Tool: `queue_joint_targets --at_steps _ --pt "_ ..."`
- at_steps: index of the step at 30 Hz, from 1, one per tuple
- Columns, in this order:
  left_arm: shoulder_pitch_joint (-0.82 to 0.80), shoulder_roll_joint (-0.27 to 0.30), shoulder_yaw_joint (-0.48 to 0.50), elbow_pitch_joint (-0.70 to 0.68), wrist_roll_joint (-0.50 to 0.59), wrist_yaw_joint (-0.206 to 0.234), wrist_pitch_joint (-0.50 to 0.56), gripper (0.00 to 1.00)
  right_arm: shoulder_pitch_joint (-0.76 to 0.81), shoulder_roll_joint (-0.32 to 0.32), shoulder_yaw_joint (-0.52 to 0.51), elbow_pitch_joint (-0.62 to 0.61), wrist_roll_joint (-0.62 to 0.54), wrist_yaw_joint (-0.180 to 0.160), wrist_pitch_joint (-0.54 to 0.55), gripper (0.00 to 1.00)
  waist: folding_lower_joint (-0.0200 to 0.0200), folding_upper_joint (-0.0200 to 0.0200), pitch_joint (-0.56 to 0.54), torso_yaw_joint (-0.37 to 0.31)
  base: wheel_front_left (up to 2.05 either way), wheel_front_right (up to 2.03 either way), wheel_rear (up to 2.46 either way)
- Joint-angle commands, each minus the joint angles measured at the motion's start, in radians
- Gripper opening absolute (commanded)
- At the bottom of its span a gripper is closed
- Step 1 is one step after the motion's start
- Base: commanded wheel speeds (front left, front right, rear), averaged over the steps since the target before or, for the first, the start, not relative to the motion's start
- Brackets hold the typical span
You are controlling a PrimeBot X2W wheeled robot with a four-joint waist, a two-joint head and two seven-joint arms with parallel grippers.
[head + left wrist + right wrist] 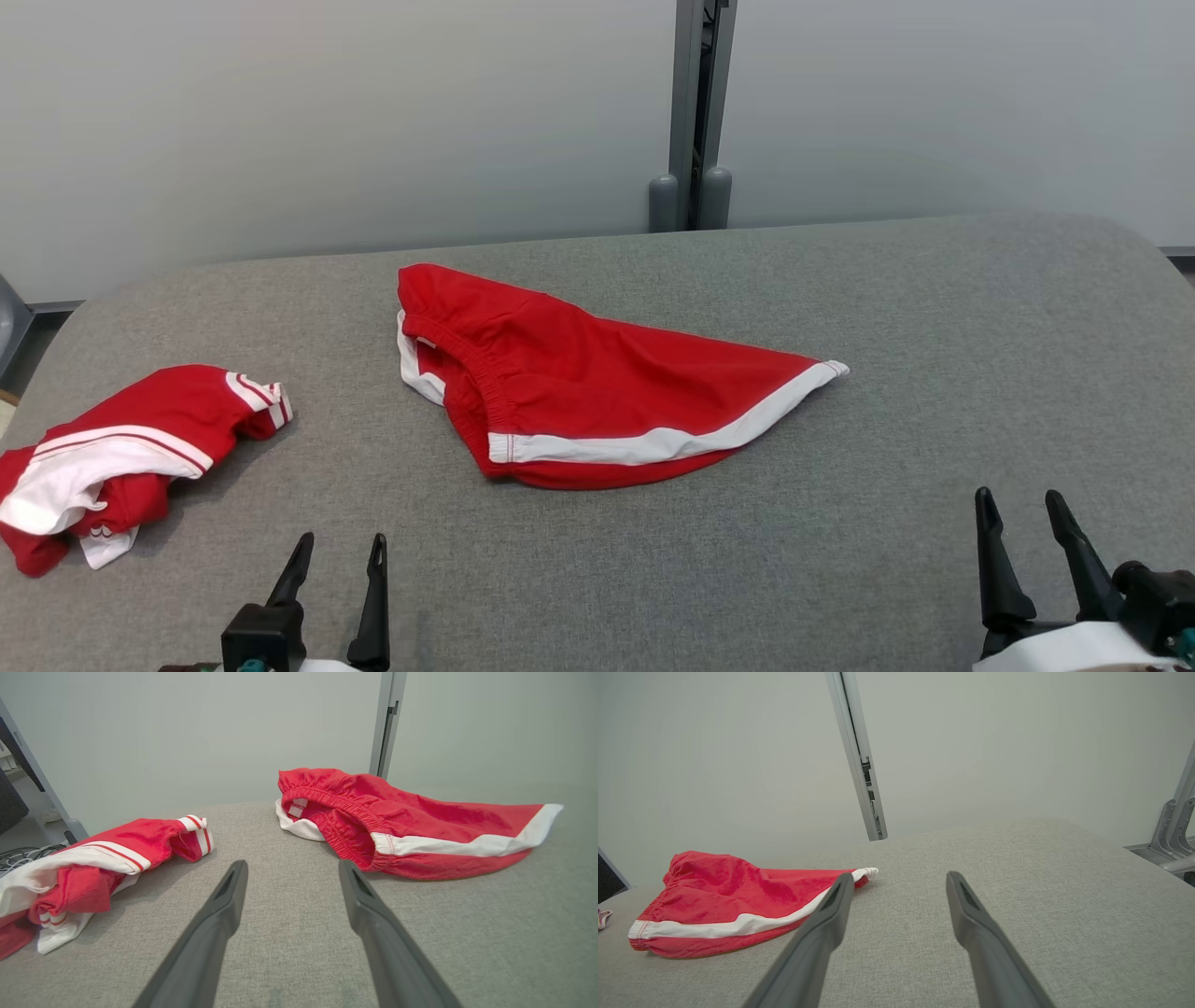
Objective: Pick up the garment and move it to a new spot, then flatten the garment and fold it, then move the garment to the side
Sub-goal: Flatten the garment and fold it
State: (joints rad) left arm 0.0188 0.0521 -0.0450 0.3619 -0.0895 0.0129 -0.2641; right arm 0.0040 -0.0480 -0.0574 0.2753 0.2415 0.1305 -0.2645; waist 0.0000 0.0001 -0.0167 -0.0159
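risk: two red garments on grey table [840, 560]. Crumpled garment [121, 457] far left, shorts [597, 392] mid-table. Wrong one could get grabbed, or a one-layer pinch drags shorts bunched
left gripper [342, 539]: near edge, fingers pointing forward, jaws apart, empty
shorts: likely target, waistband leftward, clear of both grippers
right gripper [1018, 495]: near edge, jaws apart, empty, well apart from shorts

Soft matt red cloth garment [597, 392], coarse grey woven table cover [840, 560], smooth metal post [686, 93] at twelve o'clock
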Motion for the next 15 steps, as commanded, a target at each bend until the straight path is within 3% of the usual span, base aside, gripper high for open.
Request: queue_joint_targets --at_steps 1,15 --pt "0.014 0.002 -0.002 -0.007 0.0 0.004 0.0 1.0 0.017 -0.005 -0.002 0.004 0.0 0.0 0.0 1.0 0.0 -0.0001 -0.007 0.005 0.0 0.0 0.0" --pt "0.046 0.0 -0.042 -0.024 -0.016 0.055 0.0 1.0 0.036 -0.005 0.067 -0.009 -0.097 0.0 0.0 1.0 0.0 -0.0001 -0.024 0.019 0.0 0.0 0.0"
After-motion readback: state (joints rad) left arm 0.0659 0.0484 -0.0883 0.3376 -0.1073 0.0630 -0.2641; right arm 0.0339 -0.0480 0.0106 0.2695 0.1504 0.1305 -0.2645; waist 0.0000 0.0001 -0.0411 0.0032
